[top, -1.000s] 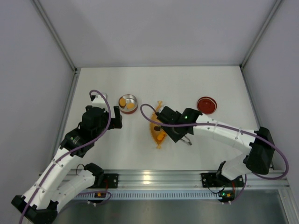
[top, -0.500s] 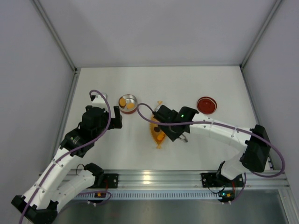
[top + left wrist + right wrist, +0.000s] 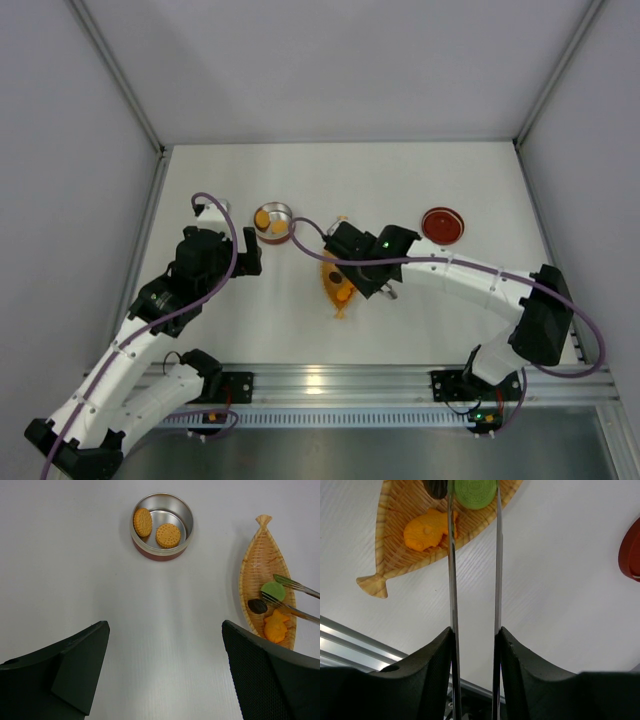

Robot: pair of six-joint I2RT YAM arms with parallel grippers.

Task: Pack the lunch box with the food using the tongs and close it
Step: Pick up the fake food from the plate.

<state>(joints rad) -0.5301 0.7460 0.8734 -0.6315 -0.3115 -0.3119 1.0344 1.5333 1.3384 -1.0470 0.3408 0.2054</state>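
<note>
The lunch box, a small red tin with a silver inside, stands open with two round yellow biscuits in it. Its red lid lies apart at the right. My right gripper is shut on the tongs, whose two tips flank a green piece of food closely. A dark brown piece and an orange fish-shaped piece lie beside it. My left gripper hangs open over bare table, left of the tray.
The food lies in an orange woven fish-shaped tray between tin and lid. A metal rail runs along the near table edge. Grey walls enclose the table on the left, back and right.
My right arm has shifted left over the tray, and the tongs have been squeezed slightly narrower. The left arm has not moved.
</note>
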